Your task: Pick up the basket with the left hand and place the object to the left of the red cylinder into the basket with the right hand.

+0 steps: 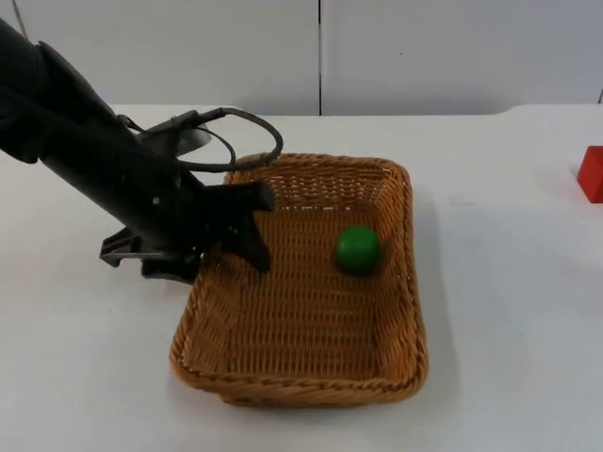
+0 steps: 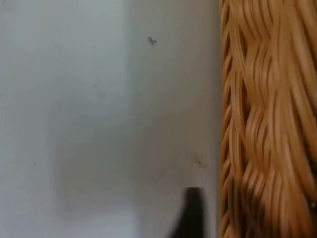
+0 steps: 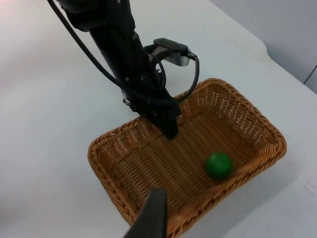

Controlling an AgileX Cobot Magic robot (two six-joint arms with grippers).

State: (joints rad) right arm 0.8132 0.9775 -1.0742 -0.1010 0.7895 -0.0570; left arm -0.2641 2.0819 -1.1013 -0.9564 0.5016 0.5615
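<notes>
Left tool [image 1: 221, 247] straddles the basket's left rim, one finger [image 1: 252, 235] inside, the other outside near the bench; grip on the wall cannot be confirmed. Basket [image 1: 306, 377]: rectangular, honey-brown woven wicker, braided rim, ribbed floor, resting on the white bench [image 1: 509, 311]. Green ball [image 1: 358, 250], smooth and matte, lies on the basket floor to the right of the left tool. Farther right, a red block [image 1: 592, 173] sits at the bench edge. Right tool [image 3: 151, 218] is held high, away from the basket; state unclear.

Ball [image 1: 358, 249] in basket [image 1: 301, 377], left pincer [image 1: 229, 247] at basket's left rim; block [image 1: 592, 174] far right
</notes>
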